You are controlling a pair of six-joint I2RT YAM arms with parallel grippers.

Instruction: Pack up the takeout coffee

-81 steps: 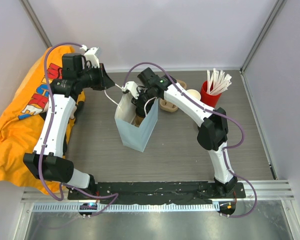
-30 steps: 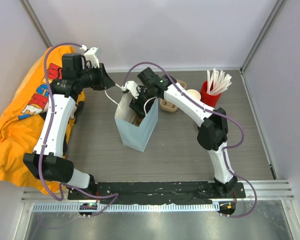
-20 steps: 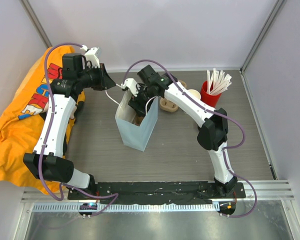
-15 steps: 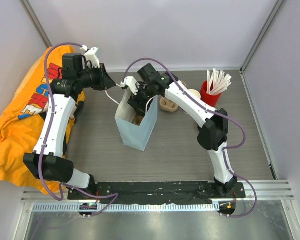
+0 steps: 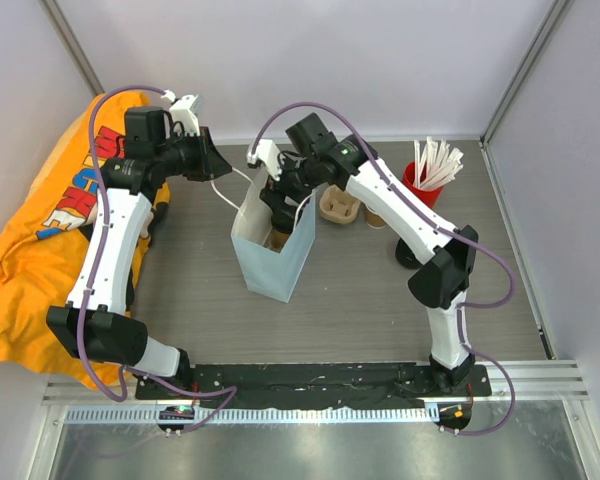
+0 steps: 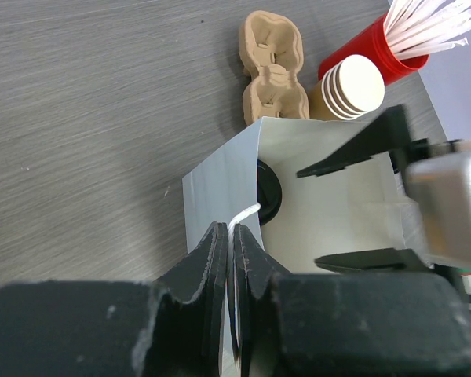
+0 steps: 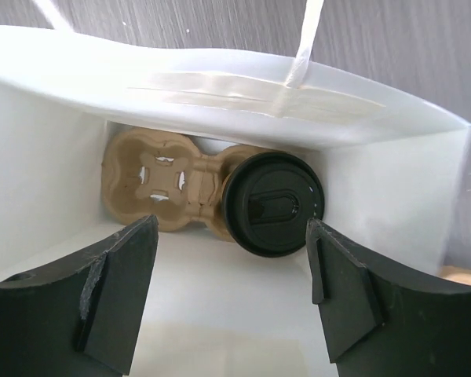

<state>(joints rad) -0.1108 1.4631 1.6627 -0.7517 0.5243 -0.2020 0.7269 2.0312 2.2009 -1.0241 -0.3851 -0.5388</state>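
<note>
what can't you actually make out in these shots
- Right wrist: the takeout cup's body, mostly hidden under its round black plastic lid.
- Top external: the white paper bag's contents, mostly covered by the right arm's fingers.
- Left wrist: the bag's near part, blocked by the left arm's fingers.

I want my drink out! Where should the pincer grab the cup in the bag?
Take the cup by the rim of its black lid, coming straight down through the bag's open top. It stands upright in the tray at the bottom, with walls on every side, so mostly the lid shows.
</note>
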